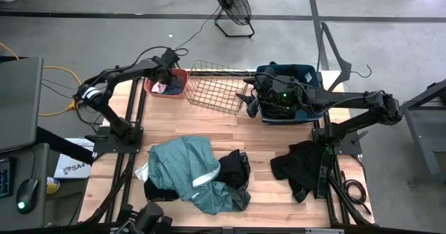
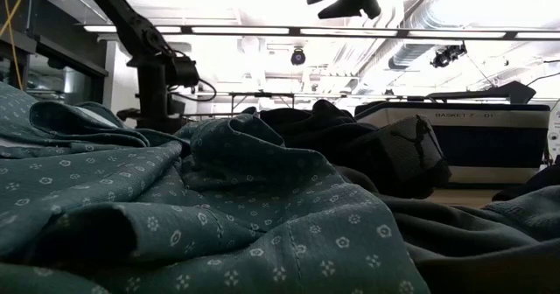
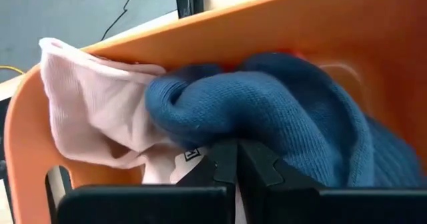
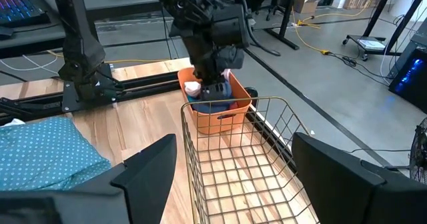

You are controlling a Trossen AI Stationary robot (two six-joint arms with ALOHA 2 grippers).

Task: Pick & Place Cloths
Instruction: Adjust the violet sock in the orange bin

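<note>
A coral tub [image 1: 180,77] stands at the table's far left. It holds a blue knit cloth [image 3: 287,111] and a pale pink cloth [image 3: 93,117]. My left gripper [image 3: 233,159] is shut and reaches down into the tub [image 4: 220,121]. On the near half of the table lie a large teal patterned cloth [image 1: 182,166] and two black cloths [image 1: 235,168] [image 1: 300,166]. My right gripper [image 4: 243,184] hangs open and empty above the right end of the wire basket [image 1: 216,88], clear of every cloth. My left gripper comes slanting down from above into the tub. Its shut fingertips [image 3: 220,164] lie against the lower fold of the blue knit cloth [image 3: 227,136], beside the pink cloth's white label [image 3: 191,154]. Whether any cloth is caught between the fingers, I cannot tell. Both cloths rest in the tub.
The wire basket [image 4: 247,164] sits between the tub and a dark blue bin [image 1: 306,74] at the far right. Bare wooden table shows between the far containers and the cloth piles. Off the table stand a floor fan [image 1: 233,8] and a monitor [image 1: 17,102].
</note>
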